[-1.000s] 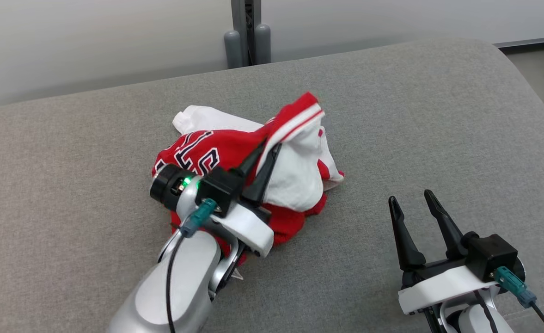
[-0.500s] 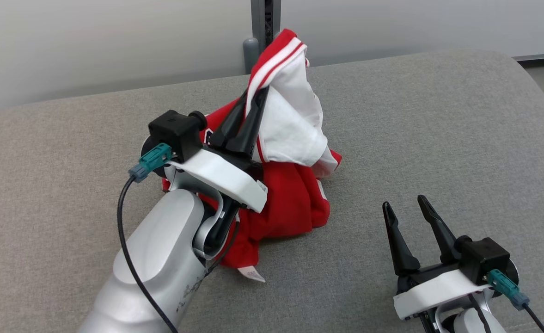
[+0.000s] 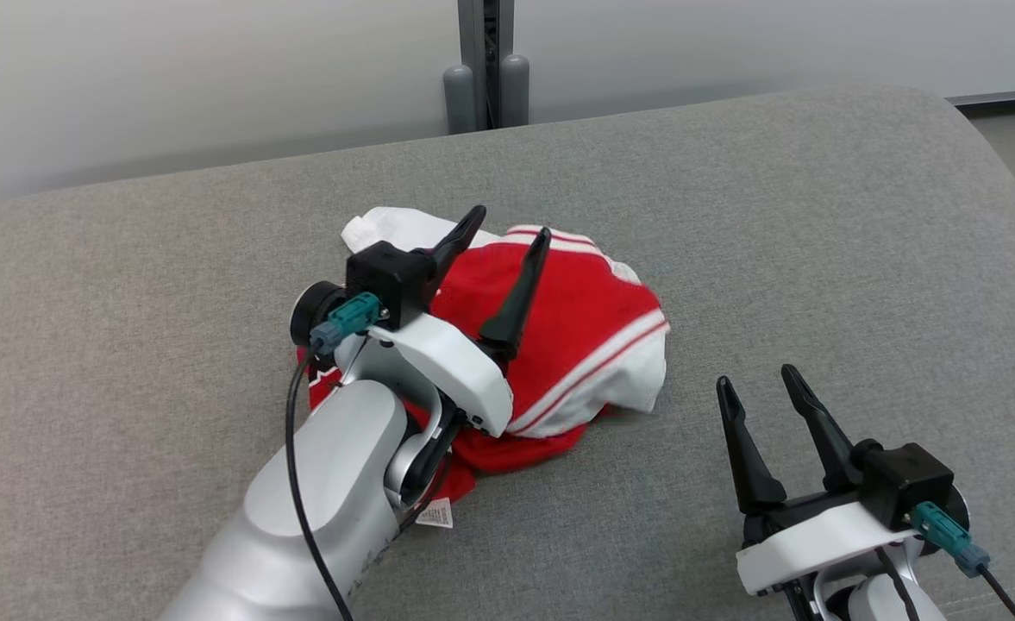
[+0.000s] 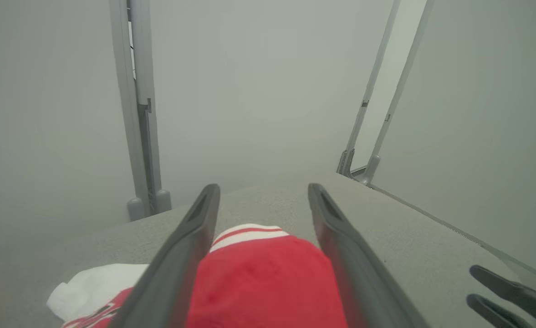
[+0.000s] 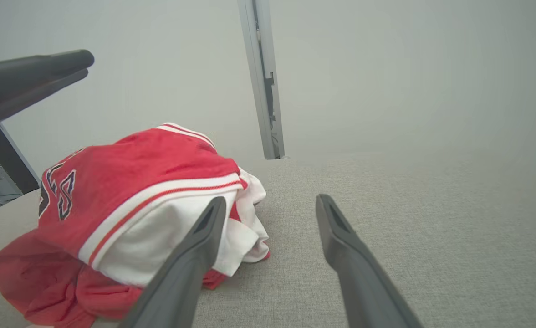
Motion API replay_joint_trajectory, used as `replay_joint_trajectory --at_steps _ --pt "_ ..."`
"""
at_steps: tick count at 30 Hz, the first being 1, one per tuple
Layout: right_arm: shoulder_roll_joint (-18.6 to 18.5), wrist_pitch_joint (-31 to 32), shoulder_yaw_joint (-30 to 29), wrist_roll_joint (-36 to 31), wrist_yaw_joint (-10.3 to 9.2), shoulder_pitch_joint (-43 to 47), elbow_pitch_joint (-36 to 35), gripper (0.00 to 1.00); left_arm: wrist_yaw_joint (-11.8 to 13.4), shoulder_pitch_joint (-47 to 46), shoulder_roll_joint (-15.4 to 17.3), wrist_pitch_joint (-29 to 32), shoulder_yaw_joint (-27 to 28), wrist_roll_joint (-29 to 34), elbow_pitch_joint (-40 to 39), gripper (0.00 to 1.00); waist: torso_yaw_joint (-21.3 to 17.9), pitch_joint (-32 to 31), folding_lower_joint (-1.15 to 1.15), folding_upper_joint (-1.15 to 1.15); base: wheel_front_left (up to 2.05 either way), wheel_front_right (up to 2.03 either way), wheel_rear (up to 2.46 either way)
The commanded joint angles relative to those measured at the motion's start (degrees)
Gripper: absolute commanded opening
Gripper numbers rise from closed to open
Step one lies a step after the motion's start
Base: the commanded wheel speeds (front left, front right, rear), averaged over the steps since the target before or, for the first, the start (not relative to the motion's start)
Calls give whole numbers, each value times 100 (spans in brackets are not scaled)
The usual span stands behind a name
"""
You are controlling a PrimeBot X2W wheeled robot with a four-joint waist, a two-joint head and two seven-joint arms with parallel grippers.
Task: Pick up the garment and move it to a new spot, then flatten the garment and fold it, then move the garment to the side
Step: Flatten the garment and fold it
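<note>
Left gripper spread over garment; right gripper apart, empty.
Red-and-white garment lies crumpled mid-surface. Left gripper's fingers stand wide above the heap, clamping nothing; whether they touch the cloth, cannot tell. Right gripper sits near the garment's right edge, not touching it.

Soft cloth garment on matt (coarse-woven) upholstery
</note>
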Motion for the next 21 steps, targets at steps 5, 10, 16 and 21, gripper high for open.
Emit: replay_joint_trajectory --at_steps 5,10,16,21 --pt "-35 -26 -5 84 11 -81 2 100 -34 -223 126 -159 -481 642 -50 100 -9 47 0 0 0 0 0" --pt "-35 -26 -51 128 11 -79 -8 100 7 -33 294 -176 -1345 1523 -137 100 -18 112 0 0 0 0 0" --pt "-35 -26 -29 139 11 -124 9 100 167 -31 297 25 -1960 2132 227 100 -59 182 0 0 0 0 0" --pt "-35 -26 -26 145 11 -188 0 100 258 -158 225 50 -2194 2342 639 100 -126 238 0 0 0 0 0"
